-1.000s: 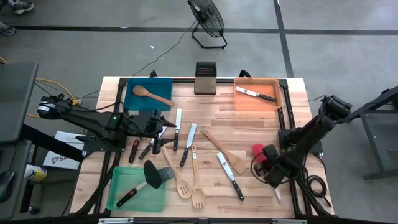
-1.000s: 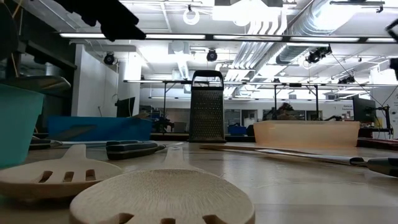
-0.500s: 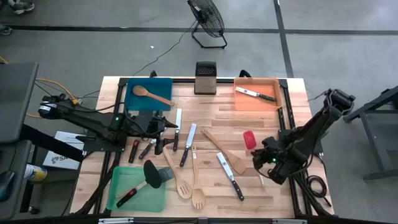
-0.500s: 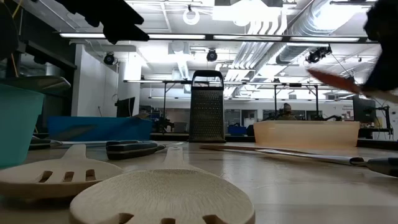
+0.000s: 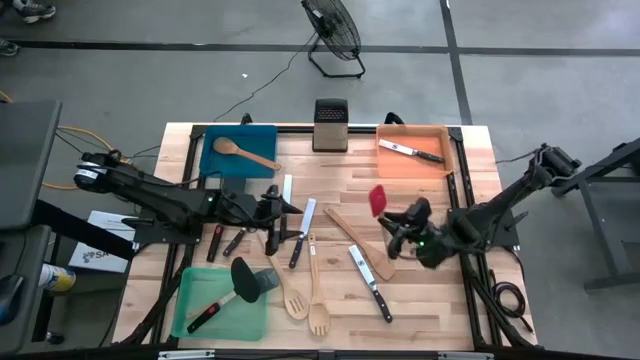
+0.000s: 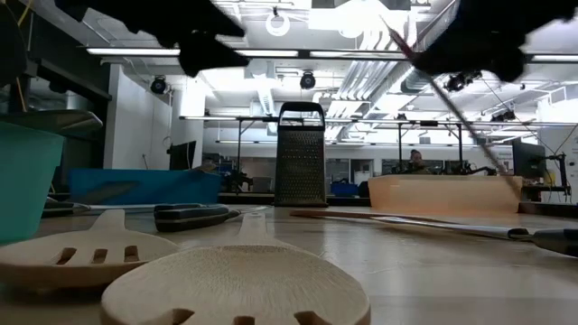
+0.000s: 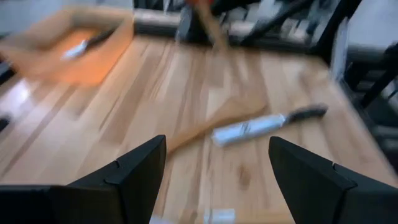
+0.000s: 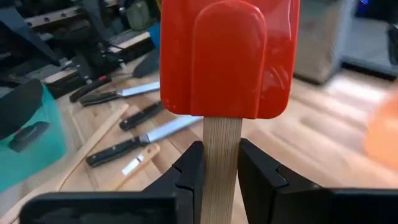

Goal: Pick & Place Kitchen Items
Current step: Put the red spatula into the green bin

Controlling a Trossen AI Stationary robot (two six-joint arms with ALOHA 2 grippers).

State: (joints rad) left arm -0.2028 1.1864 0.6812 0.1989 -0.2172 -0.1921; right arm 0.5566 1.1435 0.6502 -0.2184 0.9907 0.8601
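My right gripper (image 5: 397, 224) is shut on a red spatula (image 5: 378, 200) with a pale wooden handle, held above the table's right middle. The spatula's red head fills the right wrist view (image 8: 227, 56). My left gripper (image 5: 288, 216) is open and empty over several black-handled knives (image 5: 303, 232) lying at the table's left middle. In the left wrist view its fingers (image 7: 149, 168) stand wide apart with nothing between them. A wooden spatula (image 5: 358, 240), another knife (image 5: 370, 283) and two slotted wooden spoons (image 5: 292, 285) lie flat on the table. My right gripper pinches the spatula's wooden handle (image 8: 221, 149) between its two fingers, just below the red head. The fingers lie across the handle. The spatula is lifted clear of the table; in the low view it shows tilted (image 6: 452, 108).
A blue tray (image 5: 262, 140) with a wooden spoon stands far left, an orange tray (image 5: 440, 135) with a knife far right, and a green tray (image 5: 190, 305) with a black spatula near left. An upright metal grater (image 5: 330, 125) stands at the far edge.
My right gripper has gone up and toward the table's left and far edges, carrying the red spatula from the right near area to over the right middle. The spatula is lifted clear and tilted. My left gripper has gone a little toward the table's right, over the knives.
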